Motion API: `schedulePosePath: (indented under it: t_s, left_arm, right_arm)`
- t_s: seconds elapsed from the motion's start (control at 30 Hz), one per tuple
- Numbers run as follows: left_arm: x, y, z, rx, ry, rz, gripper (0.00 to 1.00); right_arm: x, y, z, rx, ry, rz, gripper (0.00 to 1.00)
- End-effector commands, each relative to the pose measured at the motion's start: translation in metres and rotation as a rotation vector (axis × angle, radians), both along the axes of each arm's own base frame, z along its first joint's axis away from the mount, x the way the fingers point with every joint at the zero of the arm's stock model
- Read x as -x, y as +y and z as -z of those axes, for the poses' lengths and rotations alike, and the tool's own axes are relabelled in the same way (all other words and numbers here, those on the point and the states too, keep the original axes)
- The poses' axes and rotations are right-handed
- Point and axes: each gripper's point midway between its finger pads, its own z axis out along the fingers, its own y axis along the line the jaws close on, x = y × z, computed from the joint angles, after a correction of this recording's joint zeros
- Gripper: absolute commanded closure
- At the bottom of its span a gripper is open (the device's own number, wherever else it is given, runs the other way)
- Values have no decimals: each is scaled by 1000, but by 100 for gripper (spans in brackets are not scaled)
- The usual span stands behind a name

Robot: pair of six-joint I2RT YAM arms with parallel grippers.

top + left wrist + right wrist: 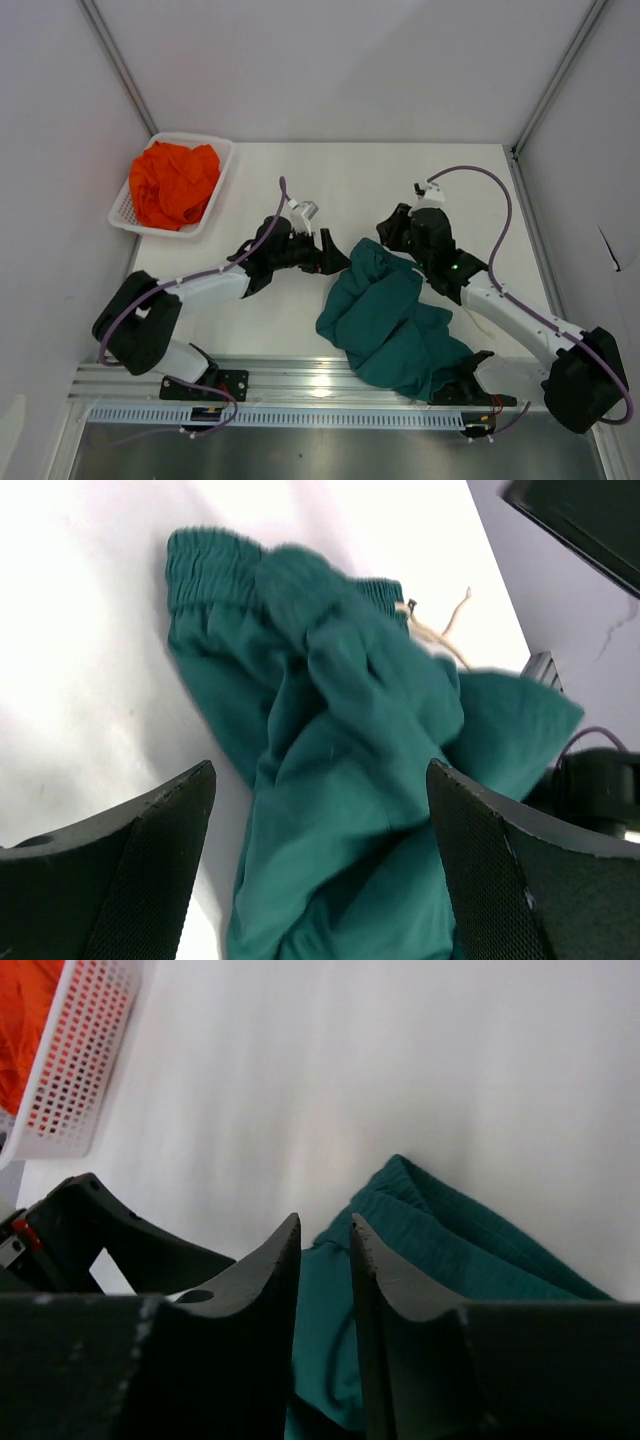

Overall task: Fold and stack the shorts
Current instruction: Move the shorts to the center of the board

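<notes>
Left gripper (pixel 320 772): spread wide and empty, one finger on either side of the teal shorts (pixel 390 320).
Right gripper (pixel 325 1222): jaws almost together at the waistband; I cannot tell whether cloth is pinched.
Table (pixel 400 170): plain white, enclosed by pale walls (pixel 350 60).
Teal shorts: bunched heap, centre-right, reaching the near rail (pixel 290 378).
Orange shorts (pixel 175 183): crumpled in the mesh basket (pixel 70 1080), far-left corner.

One pair of shorts (pixel 392 320) lies on the table (pixel 330 180), centre-right — the other pair (pixel 175 183) in the basket (pixel 122 212), far left.
</notes>
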Motion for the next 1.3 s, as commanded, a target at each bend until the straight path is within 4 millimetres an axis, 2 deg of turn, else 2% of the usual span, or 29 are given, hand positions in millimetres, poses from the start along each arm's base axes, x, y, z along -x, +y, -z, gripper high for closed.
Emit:
schedulePosePath:
  t_s: [0.0, 0.07, 0.17, 0.23, 0.27, 0.3, 0.4, 0.43, 0.47, 0.5, 0.57, 0.63, 0.67, 0.73, 0.77, 0.8, 0.9, 0.93, 0.97, 1.0, 1.07, 1.1, 1.13, 1.17, 1.2, 1.27]
  left_arm:
    - [-27, -26, -27, 49, -44, -9, 12]
    - [-41, -35, -27, 48, -34, -26, 12]
    - [-51, -44, -30, 61, -27, -27, 12]
    - [-56, -49, -24, 54, -11, -23, 12]
    - [-58, -54, -29, 63, -13, -17, 12]
    - [-57, -57, -17, 43, 15, -9, 12]
    - [-54, -73, -15, 26, 31, 28, 13]
    - [-50, -73, -1, -12, 69, 32, 14]
    - [-51, -77, -2, -26, 59, 36, 15]
    - [-46, -80, 6, -56, 67, 34, 15]
    - [-42, -79, 19, -114, 97, 28, 18]
    - [-40, -79, 27, -139, 105, 21, 27]
    - [-39, -80, 27, -139, 108, 21, 48]
    - [-40, -79, 27, -140, 98, 20, 72]
    - [-42, -79, 18, -134, 77, 18, 97]
    - [-43, -78, 13, -134, 67, 18, 100]
    - [-58, -68, -15, -159, -2, -33, 100]
    - [-71, -63, -30, -164, -44, -77, 100]
    - [-81, -50, -52, -156, -65, -123, 100]
    - [-85, -40, -59, -165, -64, -152, 100]
    - [-102, -19, -92, -137, -121, -235, 100]
    - [-103, -11, -120, -106, -174, -261, 100]
    - [-107, -1, -131, -132, -209, -302, 100]
    - [-106, 4, -139, -140, -224, -316, 100]
    - [-104, 8, -148, -137, -239, -318, 100]
    - [-104, 18, -149, -156, -245, -353, 100]
  right_arm:
    - [4, -28, -6, 20, 25, 58, 70]
    - [7, -37, -4, 21, 37, 70, 68]
    - [12, -51, -2, 21, 43, 94, 65]
    - [14, -59, -1, 20, 47, 109, 65]
    - [15, -61, 0, 22, 48, 112, 64]
    - [14, -65, -1, 21, 49, 121, 64]
    - [16, -70, 2, 24, 62, 132, 63]
    - [15, -73, 2, 23, 63, 138, 60]
    - [16, -74, 2, 24, 66, 139, 59]
    - [16, -76, 4, 27, 71, 142, 56]
    - [16, -78, 4, 27, 74, 149, 55]
    - [16, -80, 6, 30, 78, 153, 55]
    - [16, -80, 6, 28, 79, 157, 55]
    - [16, -82, 8, 29, 82, 160, 55]
    - [15, -82, 8, 28, 82, 163, 55]
    - [15, -83, 7, 29, 82, 164, 55]
    - [16, -85, 10, 41, 85, 166, 55]
    - [16, -85, 10, 43, 85, 164, 55]
    - [17, -85, 11, 45, 88, 162, 55]
    - [17, -81, 11, 42, 79, 137, 55]
    - [19, -69, 7, 28, 54, 57, 54]
    - [24, -50, -3, -7, 13, -61, 51]
    - [29, -42, -3, -24, -2, -115, 47]
    - [34, -34, -6, -46, -20, -166, 36]
    - [41, -22, -11, -78, -37, -246, 31]
    - [49, -8, -16, -99, -77, -352, 23]
